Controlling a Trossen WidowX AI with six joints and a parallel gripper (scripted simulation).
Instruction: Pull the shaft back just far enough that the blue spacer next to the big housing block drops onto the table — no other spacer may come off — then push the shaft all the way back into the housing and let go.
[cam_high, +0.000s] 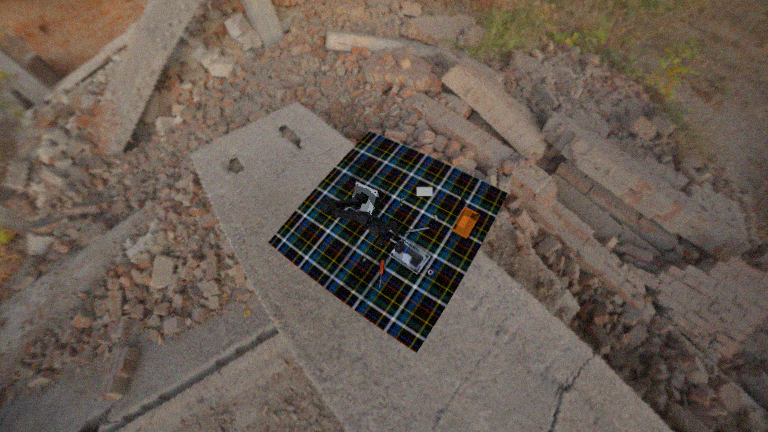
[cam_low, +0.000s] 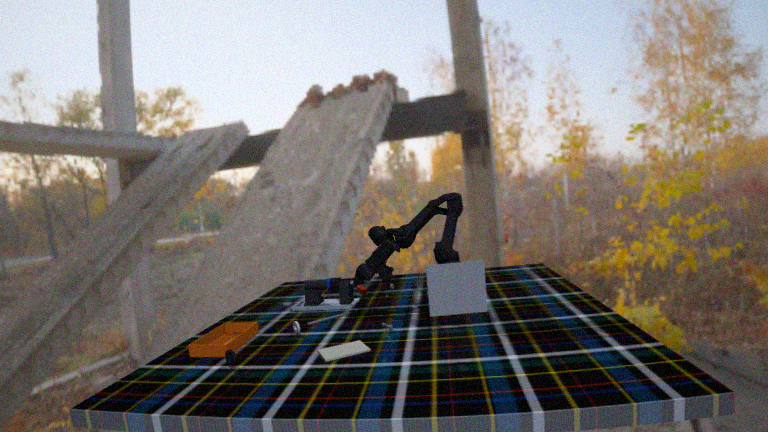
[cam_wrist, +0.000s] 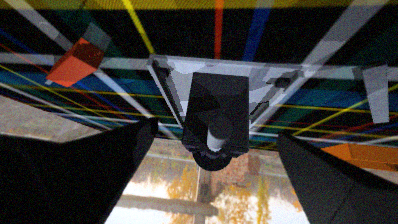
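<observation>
The fixture's light base plate (cam_high: 425, 267) (cam_wrist: 175, 65) carries two dark blocks. In the exterior view, one block (cam_low: 313, 294) is left and the other (cam_low: 346, 291) right, nearer my gripper. A dark shaft line spans them, with the blue spacer (cam_low: 328, 283) between. Other spacers cannot be told apart. In the wrist view the near block (cam_wrist: 220, 95) faces me, and the pale shaft end (cam_wrist: 215, 140) sticks out toward me. My gripper (cam_wrist: 216, 130) is open and empty, its fingers either side of the shaft end in this view. Contact and exact distance cannot be told.
An orange-handled screwdriver (cam_high: 381, 267) (cam_wrist: 75, 65) lies beside the plate. A thin rod (cam_high: 418, 229) lies on its other side. An orange tray (cam_high: 463, 225) (cam_low: 206, 346), a pale card (cam_high: 424, 191) (cam_low: 344, 350) and an upright grey panel (cam_low: 456, 288) stand or lie farther off.
</observation>
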